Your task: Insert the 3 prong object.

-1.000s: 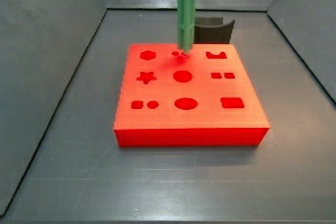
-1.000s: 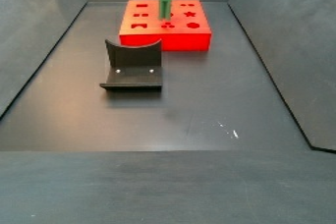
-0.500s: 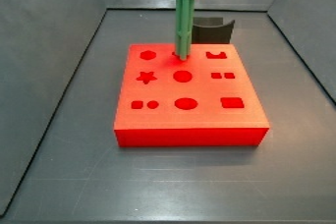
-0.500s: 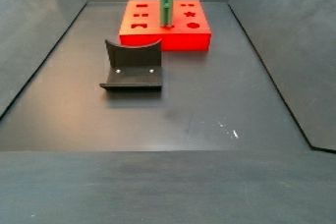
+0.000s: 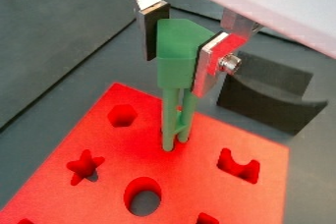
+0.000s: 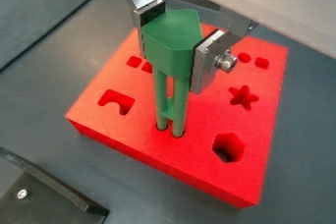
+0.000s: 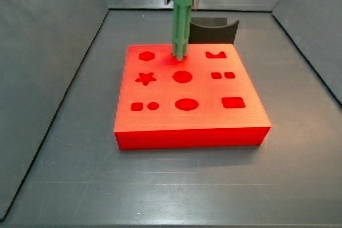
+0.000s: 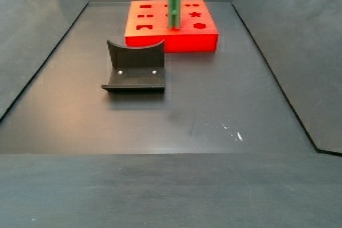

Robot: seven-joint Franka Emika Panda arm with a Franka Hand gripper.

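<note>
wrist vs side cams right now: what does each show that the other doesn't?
Wrist only: a close view of the tool with silver fingers clamped on the 3 prong object, whose prongs meet the red block at its holes. Side only: the whole dark floor and the full fixture, apart from the block. Both: green piece upright over the block.

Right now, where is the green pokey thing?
The 3 prong object stands upright, clamped in the gripper, its prong tips on the red block near the hexagon hole.
</note>
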